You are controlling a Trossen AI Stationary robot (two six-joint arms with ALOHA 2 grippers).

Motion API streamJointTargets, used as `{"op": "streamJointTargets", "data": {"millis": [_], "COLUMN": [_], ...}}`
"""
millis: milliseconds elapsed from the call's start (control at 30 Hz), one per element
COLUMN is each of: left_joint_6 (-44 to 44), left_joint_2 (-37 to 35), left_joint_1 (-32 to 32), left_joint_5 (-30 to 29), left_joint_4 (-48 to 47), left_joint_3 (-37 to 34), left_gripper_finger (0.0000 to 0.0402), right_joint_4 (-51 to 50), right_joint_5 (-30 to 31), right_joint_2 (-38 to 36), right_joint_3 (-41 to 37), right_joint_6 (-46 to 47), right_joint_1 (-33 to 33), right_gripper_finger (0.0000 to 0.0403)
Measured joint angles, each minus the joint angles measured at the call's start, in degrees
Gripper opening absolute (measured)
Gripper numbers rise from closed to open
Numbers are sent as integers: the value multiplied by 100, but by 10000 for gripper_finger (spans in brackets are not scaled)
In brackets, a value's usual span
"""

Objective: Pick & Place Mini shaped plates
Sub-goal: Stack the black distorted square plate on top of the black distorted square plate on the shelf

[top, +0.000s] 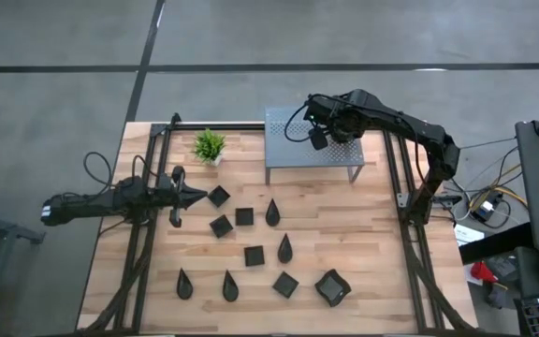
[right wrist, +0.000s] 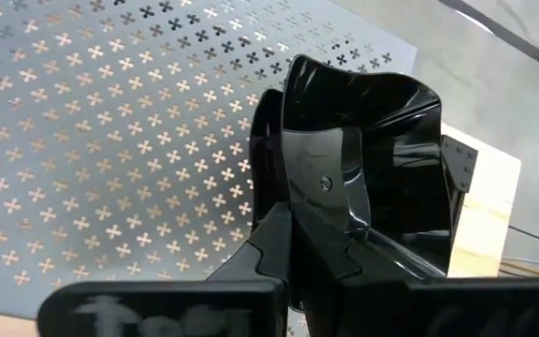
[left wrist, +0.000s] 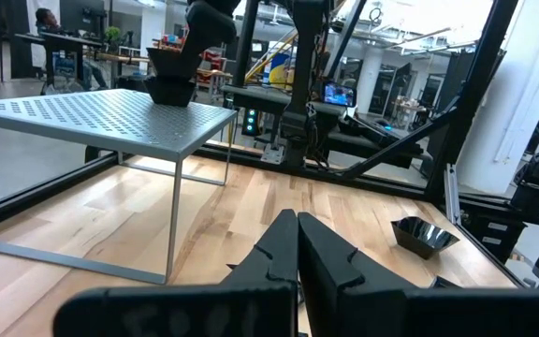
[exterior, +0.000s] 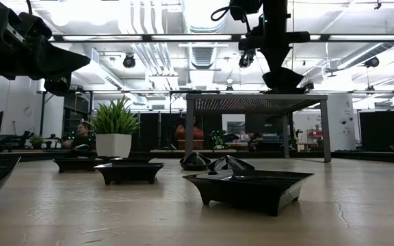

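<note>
My right gripper (top: 342, 128) reaches over the grey perforated shelf (top: 293, 140), shut on a deep black square plate (right wrist: 372, 159). In the low view this plate (exterior: 284, 80) is right at the shelf top (exterior: 255, 101). Several more small black plates lie flat on the wooden table, among them a square one (top: 244, 216), a teardrop one (top: 272, 213) and a larger deep square (top: 332, 287). My left gripper (top: 193, 196) waits shut at the table's left, level, close to a square plate (top: 218, 196) without touching it. My right gripper pinches one side wall of the deep plate (right wrist: 293, 112), one finger (right wrist: 330, 187) inside the bowl and the other (right wrist: 265, 140) outside. The fingers slant down from above. The plate hangs below them, mouth up; I cannot tell whether its base touches the shelf.
A small green potted plant (top: 209, 146) stands at the far left beside the shelf. Dark frame rails (top: 405, 187) run along both sides of the table. The shelf's left part is bare. A person sits in the room behind (exterior: 81, 133).
</note>
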Motion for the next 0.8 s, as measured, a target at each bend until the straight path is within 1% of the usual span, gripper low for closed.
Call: {"op": "streamJointTargets", "data": {"millis": [167,267,367,633,800], "left_joint_6": [0,0,0,0,0], "left_joint_2": [1,0,1,1,1], "left_joint_1": [-4,-4,-4,-2,-2], "left_joint_5": [-2,-2,-1,-2,-2], "left_joint_4": [0,0,0,0,0], "left_joint_3": [0,0,0,0,0], "left_gripper_finger": [5,5,5,5,5], "right_joint_4": [-8,39,48,-20,-16], "right_joint_5": [-1,-89,-127,-122,-278], "right_joint_2": [29,88,155,181,177], "right_joint_3": [0,0,0,34,222], "right_joint_6": [-29,-117,-129,-161,-301], "right_joint_1": [-12,-5,-7,-7,64], "right_gripper_finger": [9,18,41,117,148]}}
